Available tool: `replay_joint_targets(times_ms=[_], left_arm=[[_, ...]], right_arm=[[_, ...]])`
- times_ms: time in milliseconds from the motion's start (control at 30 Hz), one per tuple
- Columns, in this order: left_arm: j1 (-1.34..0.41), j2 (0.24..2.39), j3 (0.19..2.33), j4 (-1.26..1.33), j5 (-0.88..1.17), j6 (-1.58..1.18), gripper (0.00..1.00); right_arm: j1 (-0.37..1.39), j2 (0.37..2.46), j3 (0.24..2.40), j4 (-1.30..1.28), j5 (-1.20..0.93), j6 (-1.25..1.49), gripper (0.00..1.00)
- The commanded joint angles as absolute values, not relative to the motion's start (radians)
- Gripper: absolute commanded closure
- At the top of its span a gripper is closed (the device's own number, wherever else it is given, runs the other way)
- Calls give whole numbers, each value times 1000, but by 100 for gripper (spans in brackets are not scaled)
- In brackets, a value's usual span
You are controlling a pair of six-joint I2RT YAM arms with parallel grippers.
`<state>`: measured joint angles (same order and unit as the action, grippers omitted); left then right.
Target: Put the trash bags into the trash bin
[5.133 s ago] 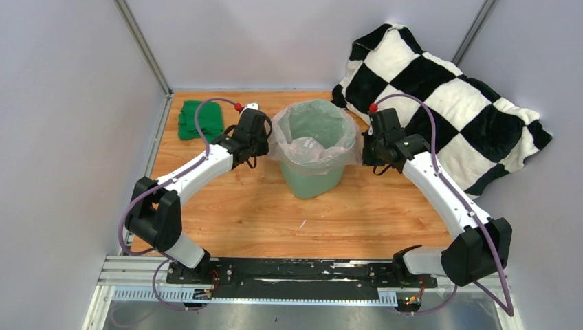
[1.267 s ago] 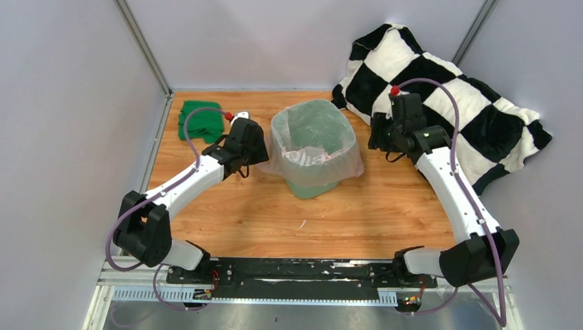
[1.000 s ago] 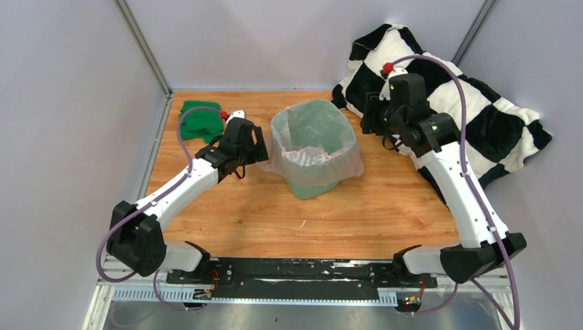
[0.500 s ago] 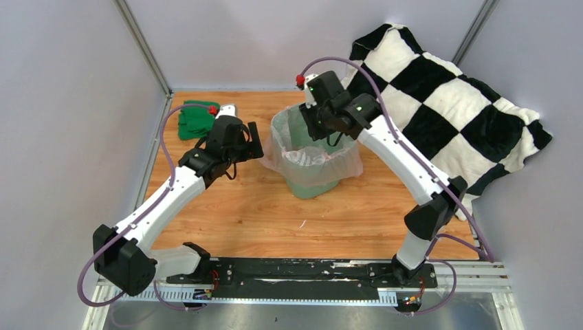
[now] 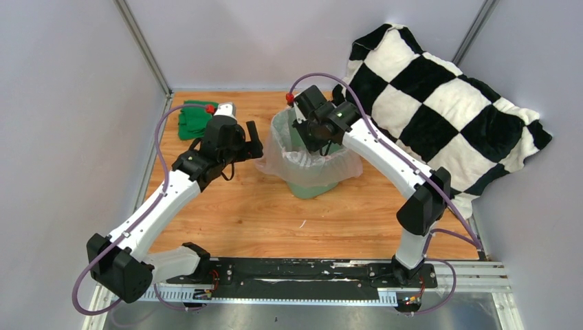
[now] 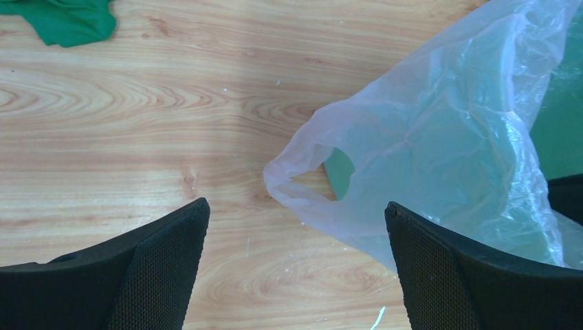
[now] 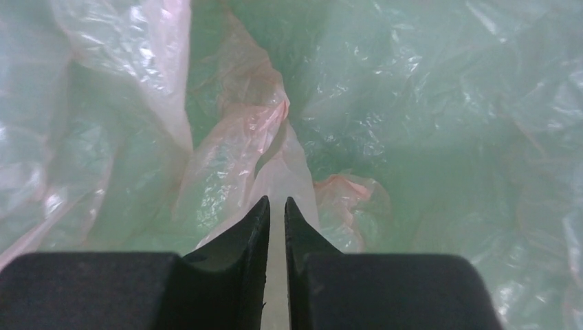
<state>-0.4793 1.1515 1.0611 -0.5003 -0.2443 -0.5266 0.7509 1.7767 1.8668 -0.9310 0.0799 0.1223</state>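
Note:
The mint-green trash bin (image 5: 313, 184) stands mid-table, lined by the pale-pink translucent trash bag (image 5: 344, 165), whose edge is folded over the rim. My right gripper (image 5: 322, 146) hangs over the bin's mouth and points down inside. In the right wrist view its jaws (image 7: 277, 201) are almost together, with only a slit between them, above crumpled bag folds (image 7: 234, 137). My left gripper (image 5: 252, 143) is just left of the bin, open wide (image 6: 295, 205) over the wood. A bag handle loop (image 6: 302, 199) hangs down between the fingers, untouched.
A black-and-white checkered cushion (image 5: 447, 103) leans in the back right corner. A folded dark green cloth (image 5: 192, 118) (image 6: 65, 20) lies at the back left. Grey walls close in three sides of the wooden table (image 5: 275, 213).
My right arm swung from beside the cushion to over the bin's mouth, its jaws closing. My left gripper opened fully and drew back a little from the bag's edge.

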Motion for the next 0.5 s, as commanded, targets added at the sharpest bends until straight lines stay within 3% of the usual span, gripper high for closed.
replay_joint_targets(times_ms=[0,467], left_arm=[[-472,1142,1052,-472,-196,-532,0],[-472,1172,1040,-449,-163,-529,0]], right_arm=[[751,1817,1808,-922,87,154,85],[705,1855,1624,-808,39,203,86]])
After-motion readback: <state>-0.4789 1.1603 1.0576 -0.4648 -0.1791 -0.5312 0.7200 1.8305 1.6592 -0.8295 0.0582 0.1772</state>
